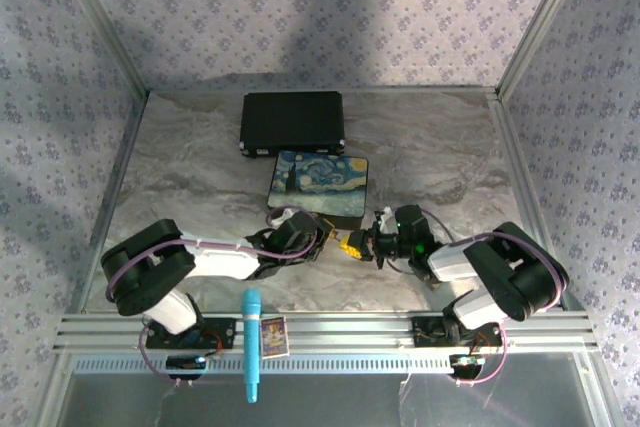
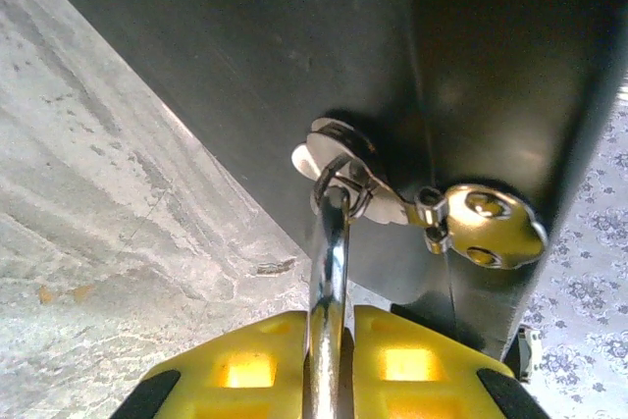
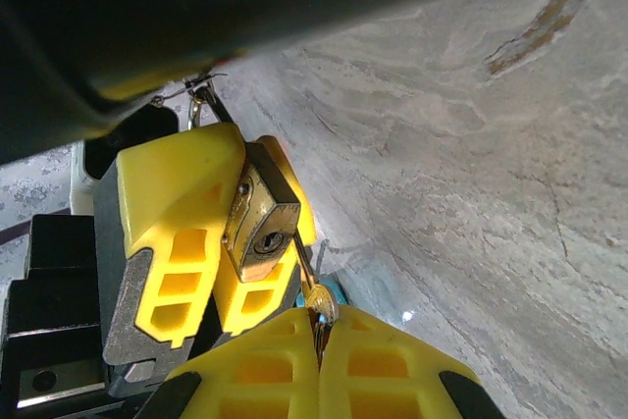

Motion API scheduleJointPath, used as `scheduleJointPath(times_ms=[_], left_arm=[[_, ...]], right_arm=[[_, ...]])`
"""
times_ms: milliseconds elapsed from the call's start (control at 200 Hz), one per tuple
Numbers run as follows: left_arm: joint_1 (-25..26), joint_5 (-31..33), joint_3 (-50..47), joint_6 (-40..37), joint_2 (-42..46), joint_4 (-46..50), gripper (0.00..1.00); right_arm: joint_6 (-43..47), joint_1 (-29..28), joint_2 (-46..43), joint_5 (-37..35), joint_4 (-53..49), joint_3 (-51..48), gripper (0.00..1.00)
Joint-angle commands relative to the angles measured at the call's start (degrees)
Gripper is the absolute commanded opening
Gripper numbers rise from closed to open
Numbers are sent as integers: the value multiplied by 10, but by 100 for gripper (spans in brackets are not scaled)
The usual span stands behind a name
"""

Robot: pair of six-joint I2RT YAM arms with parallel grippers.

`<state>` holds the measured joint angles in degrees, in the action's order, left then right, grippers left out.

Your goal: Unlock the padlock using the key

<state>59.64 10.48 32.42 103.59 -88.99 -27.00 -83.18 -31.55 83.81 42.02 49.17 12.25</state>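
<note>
Padlock (image 3: pixel 257 225) clenched in left end effector (image 2: pixel 332 365); right end effector (image 3: pixel 319 365) pinching key (image 3: pixel 319 299), tip beside keyhole.

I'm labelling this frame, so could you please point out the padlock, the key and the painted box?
padlock (image 3: pixel 258 227), right wrist view, on its brass body.
key (image 3: pixel 317 299), right wrist view, on its head.
painted box (image 1: pixel 320 179), top external view, on its lid.

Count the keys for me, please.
1: the key pinched in the right gripper by the padlock. Others may be hidden.
</note>
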Motion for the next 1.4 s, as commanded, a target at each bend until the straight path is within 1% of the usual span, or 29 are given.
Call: scheduleJointPath(times_ms=[0,105,315,515,690,944,1009,1394], left_arm=[[5,4,-4,16,4,-7,0],[6,8,-8,24,1,-11,0],[7,-5,-7,35,-20,-38,0],[13,-6,-10,42,-28,-58,0],[14,-13,-7,37,-22,-56,0],[20,-10,-17,43,-24,-71,0],[21,-12,-12,40,-25,-62,0],[25,-15,-11,41,-32,-85,0]], right_arm=[[-13,5,0,-12,33,-14,0],[-18,5,-9,-13,42,-22,0],[2,5,-46,-15,-3,-14,0],[18,6,-42,-18,-20,-3,0],[7,11,-20,-14,25,5,0],[12,26,-25,-12,22,5,0],[13,25,-23,-10,23,7,0],[12,19,-15,-10,32,24,0]])
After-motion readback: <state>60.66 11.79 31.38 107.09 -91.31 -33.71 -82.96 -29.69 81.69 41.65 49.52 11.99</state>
